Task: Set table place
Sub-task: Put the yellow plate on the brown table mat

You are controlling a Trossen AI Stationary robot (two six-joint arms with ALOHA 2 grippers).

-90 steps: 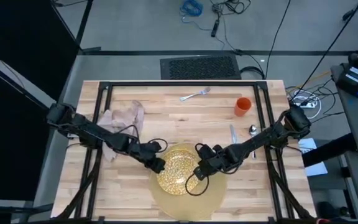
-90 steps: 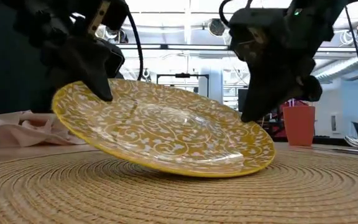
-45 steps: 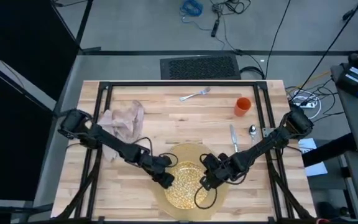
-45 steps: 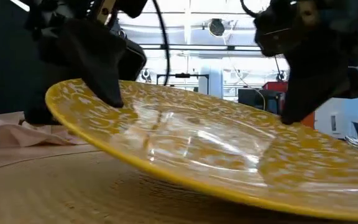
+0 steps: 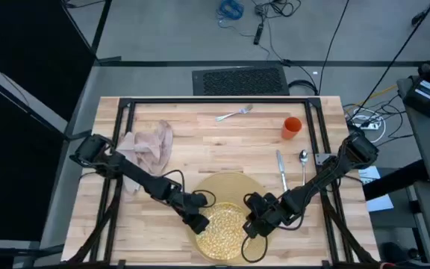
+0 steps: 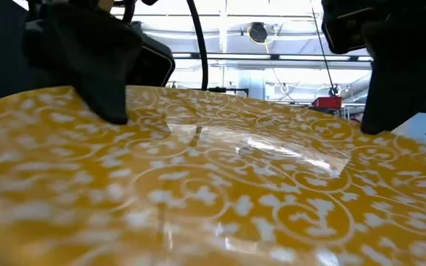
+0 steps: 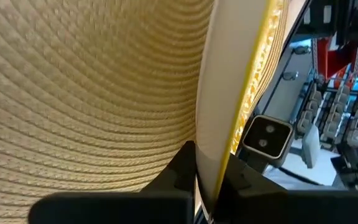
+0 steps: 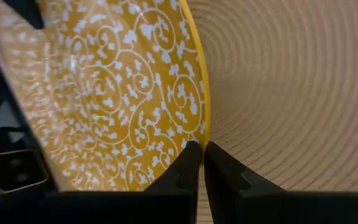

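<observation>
Pinching the plate (image 5: 222,226) by opposite rims, the left gripper (image 5: 198,222) and right gripper (image 5: 251,226) each have their fingers closed on its edge; the wrist views show the yellow rim clamped between the dark fingers. The plate hangs between them, tilted and clear of the placemat (image 5: 230,184), which lies under and beyond both grippers on the table (image 5: 200,142). Past the right gripper lie the knife (image 5: 280,167) and spoon (image 5: 304,163), farther off the cup (image 5: 292,127) and fork (image 5: 235,113); the napkin (image 5: 149,146) sits behind the left arm. The risk, as I judge it, is a slipping rim: thin grips on a glazed edge, so if one arm lowers faster or pulls outward the plate could twist free and strike the mat, or land off-centre toward the near table edge.
</observation>
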